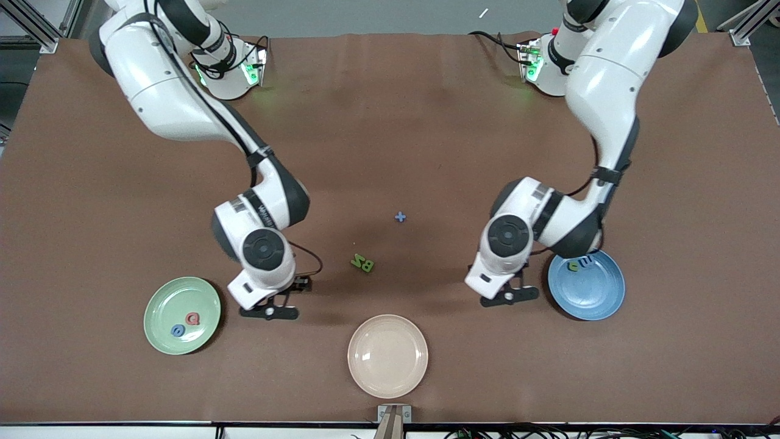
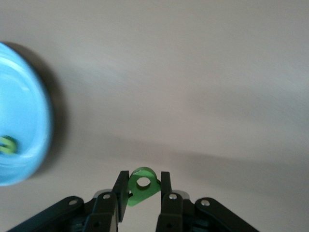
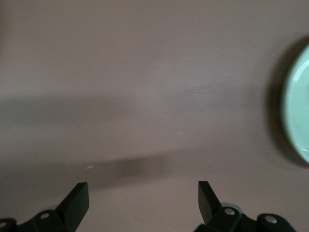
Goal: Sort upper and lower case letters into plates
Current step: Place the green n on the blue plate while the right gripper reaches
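Beside the blue plate [image 1: 586, 285], the left gripper [image 2: 141, 191] pinches a green letter [image 2: 142, 185], likely bound for that plate. The right gripper [image 3: 143, 195] hangs wide and empty beside the green plate [image 1: 182, 315], which holds two letters [image 1: 186, 324]. Green letters [image 1: 362, 263] and a blue one [image 1: 400, 216] wait mid-table.

This looks like a robot lab: two white arms [image 1: 183, 91] bolted on a brown table [image 1: 390, 122], aluminium frame [image 1: 36, 24], cables [image 1: 548, 434].
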You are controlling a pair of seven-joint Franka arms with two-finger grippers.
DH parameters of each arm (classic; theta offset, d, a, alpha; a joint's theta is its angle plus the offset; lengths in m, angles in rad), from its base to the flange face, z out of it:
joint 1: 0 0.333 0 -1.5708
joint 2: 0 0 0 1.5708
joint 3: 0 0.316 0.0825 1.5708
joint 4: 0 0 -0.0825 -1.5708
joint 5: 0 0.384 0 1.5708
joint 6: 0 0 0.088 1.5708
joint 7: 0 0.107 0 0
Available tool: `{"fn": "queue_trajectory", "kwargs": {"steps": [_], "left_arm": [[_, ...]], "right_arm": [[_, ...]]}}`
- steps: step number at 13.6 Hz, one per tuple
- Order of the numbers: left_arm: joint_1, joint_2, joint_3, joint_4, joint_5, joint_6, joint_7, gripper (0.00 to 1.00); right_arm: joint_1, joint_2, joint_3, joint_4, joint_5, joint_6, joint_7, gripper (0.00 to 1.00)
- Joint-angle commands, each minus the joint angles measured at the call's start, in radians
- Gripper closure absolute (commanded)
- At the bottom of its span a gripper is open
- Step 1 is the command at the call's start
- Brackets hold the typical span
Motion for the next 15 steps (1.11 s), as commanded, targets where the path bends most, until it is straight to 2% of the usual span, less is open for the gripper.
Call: {"fn": "queue_trajectory", "kwargs": {"steps": [1,4,6,8,10,11,12,13,14,15], "left_arm": [[0.082,-0.054,-0.014,-0.065,0.008,-0.040,0.061,1.00],[0.184,-0.072,-0.014,-0.111,0.008,-0.040,0.133,1.00],[0.262,-0.069,-0.015,-0.137,0.010,-0.033,0.210,0.99],[0.291,-0.055,-0.015,-0.160,0.007,-0.005,0.244,0.98],[0.320,-0.045,-0.014,-0.208,0.007,0.089,0.245,0.89],[0.328,-0.043,-0.014,-0.213,0.005,0.115,0.245,0.67],[0.328,-0.045,-0.014,-0.213,0.005,0.117,0.245,0.15],[0.327,-0.052,-0.015,-0.213,0.005,0.112,0.244,0.00],[0.313,-0.057,-0.018,-0.213,0.005,0.102,0.242,0.00],[0.305,-0.063,-0.061,-0.213,0.002,0.092,0.221,0.00]], "right_arm": [[-0.010,-0.004,0.051,-0.020,0.023,0.053,-0.072,0.00],[0.022,0.001,0.056,-0.035,0.025,0.115,-0.314,0.00],[0.022,0.004,0.071,-0.087,0.035,0.190,-0.482,0.00],[0.024,0.004,0.079,-0.146,0.036,0.257,-0.571,0.00],[0.010,0.005,0.120,-0.173,0.037,0.268,-0.642,0.00],[0.006,0.005,0.133,-0.184,0.042,0.268,-0.660,0.00],[-0.011,0.005,0.159,-0.192,0.083,0.268,-0.668,0.00],[-0.019,0.005,0.170,-0.199,0.121,0.268,-0.686,0.00],[-0.018,0.005,0.167,-0.203,0.131,0.277,-0.700,0.00],[-0.019,0.005,0.167,-0.203,0.131,0.283,-0.703,0.00]]}}
